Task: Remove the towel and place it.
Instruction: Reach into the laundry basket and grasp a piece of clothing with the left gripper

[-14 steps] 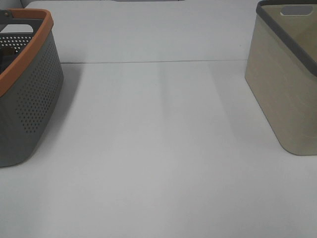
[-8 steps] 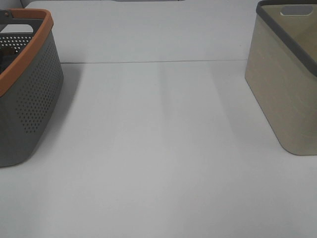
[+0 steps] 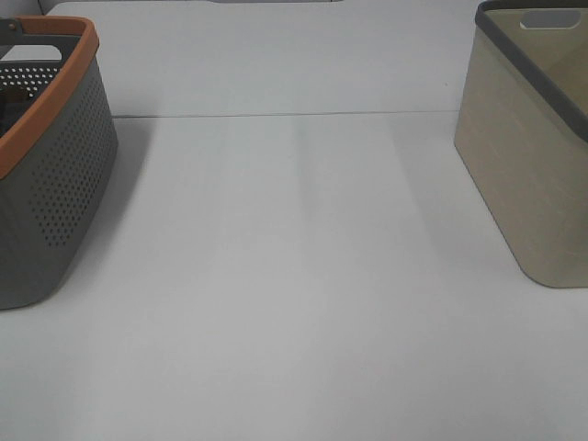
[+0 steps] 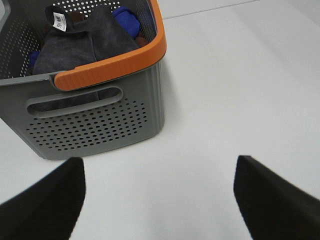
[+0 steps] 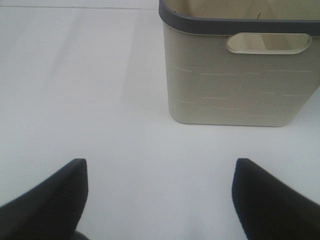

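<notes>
- At the left wrist, the left gripper (image 4: 157, 167) has its two dark fingers spread wide with nothing between them. It hangs over the table (image 4: 225, 90), just in front of the grey basket (image 4: 100, 127).
- Over on the other side, the right gripper (image 5: 159, 167) is parted just as widely and is also empty. It faces the beige bin (image 5: 240, 95).
- Neither arm shows in the high view, and that view has not altered over the last second. Both containers sit where they were, well apart at either edge. I judge that no reach has begun and the whole task is still ahead.
- The grey basket, perforated and with an orange rim, holds the towel (image 4: 85, 47). It is a dark heap near the top of the load, with its white tag (image 4: 59, 21) turned up toward the far wall.
- A blue cloth (image 4: 127, 20) shows just beside the towel and touching it. Whether it lies partly under the towel I cannot tell.
- The beige bin has a dark grey rim and a handle slot. Its inside is almost wholly hidden, so I cannot tell whether it holds anything.
- The left gripper is the nearer one to the towel, so the lift looks like its job.
</notes>
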Action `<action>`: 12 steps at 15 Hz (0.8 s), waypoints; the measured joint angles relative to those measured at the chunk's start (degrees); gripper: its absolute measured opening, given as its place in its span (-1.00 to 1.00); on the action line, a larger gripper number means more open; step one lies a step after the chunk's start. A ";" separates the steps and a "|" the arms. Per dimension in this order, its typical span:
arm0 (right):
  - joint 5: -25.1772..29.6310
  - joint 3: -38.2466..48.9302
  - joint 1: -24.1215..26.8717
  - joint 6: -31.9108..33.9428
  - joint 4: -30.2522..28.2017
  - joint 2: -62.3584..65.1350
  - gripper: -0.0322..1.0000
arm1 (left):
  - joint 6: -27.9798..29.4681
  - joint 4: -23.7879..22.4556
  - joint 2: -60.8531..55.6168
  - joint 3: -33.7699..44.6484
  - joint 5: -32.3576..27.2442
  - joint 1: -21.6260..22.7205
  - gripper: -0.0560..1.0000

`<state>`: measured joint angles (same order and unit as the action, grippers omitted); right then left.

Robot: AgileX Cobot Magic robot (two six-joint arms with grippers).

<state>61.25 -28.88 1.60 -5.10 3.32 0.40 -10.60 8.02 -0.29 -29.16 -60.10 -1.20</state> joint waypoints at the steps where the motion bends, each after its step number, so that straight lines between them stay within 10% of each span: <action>1: 0.00 0.00 0.00 0.00 0.00 0.00 0.52 | 0.00 0.00 0.00 0.00 0.00 0.00 0.57; 12: 0.00 0.00 0.00 0.00 0.00 0.00 0.52 | 0.00 0.00 0.00 0.00 0.00 0.00 0.57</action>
<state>61.25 -28.88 1.60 -5.10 3.32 0.40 -10.60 8.02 -0.29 -29.16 -60.10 -1.20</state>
